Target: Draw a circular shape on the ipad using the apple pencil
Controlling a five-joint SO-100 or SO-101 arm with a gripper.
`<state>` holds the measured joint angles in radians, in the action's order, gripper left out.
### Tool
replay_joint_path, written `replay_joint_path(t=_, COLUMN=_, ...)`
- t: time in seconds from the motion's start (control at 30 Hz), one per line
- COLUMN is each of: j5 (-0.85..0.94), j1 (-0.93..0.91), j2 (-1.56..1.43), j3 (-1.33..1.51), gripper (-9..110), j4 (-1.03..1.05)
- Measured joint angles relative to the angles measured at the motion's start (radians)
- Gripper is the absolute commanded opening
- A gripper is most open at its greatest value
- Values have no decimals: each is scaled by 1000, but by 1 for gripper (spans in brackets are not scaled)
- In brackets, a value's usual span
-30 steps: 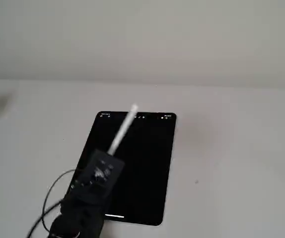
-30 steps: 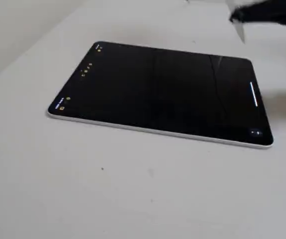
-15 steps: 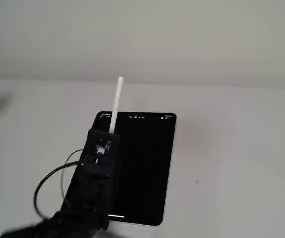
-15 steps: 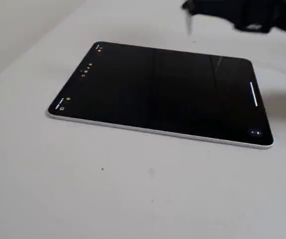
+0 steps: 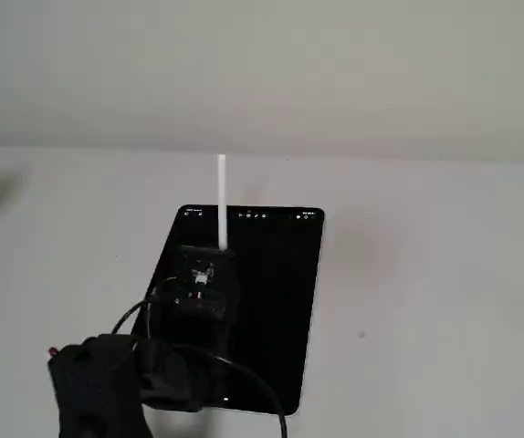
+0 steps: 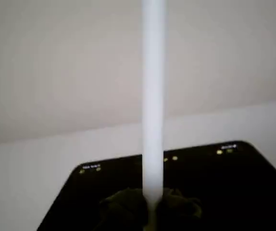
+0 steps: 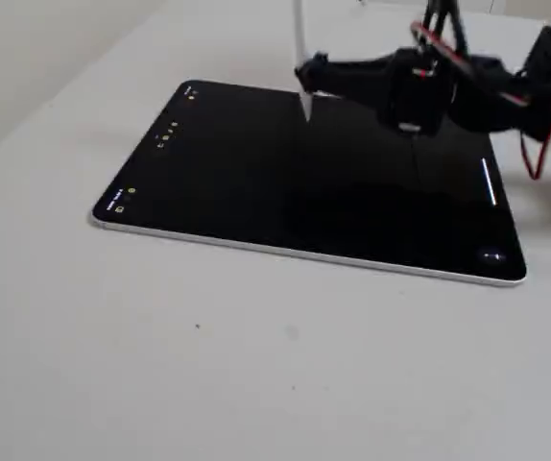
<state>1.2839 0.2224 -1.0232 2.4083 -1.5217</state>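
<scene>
A: Where's the apple pencil [image 7: 302,58]?

B: Pinched upright in the hand [image 7: 306,75], tip just above the ipad [image 7: 256,182], which lies flat on the table [image 7: 160,365].

A: Any circle?

B: None visible.

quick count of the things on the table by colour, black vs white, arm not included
black: 1, the ipad
white: 1, the apple pencil, held upright in the gripper
total: 2

White apple pencil [image 5: 221,201], black ipad [image 7: 256,178] with seemingly yellow icons.
</scene>
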Motion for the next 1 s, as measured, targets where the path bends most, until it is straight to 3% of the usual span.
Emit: replay_joint_path(t=1.0, j5=20, j1=12, j2=130, j3=-141, gripper=0, j4=107)
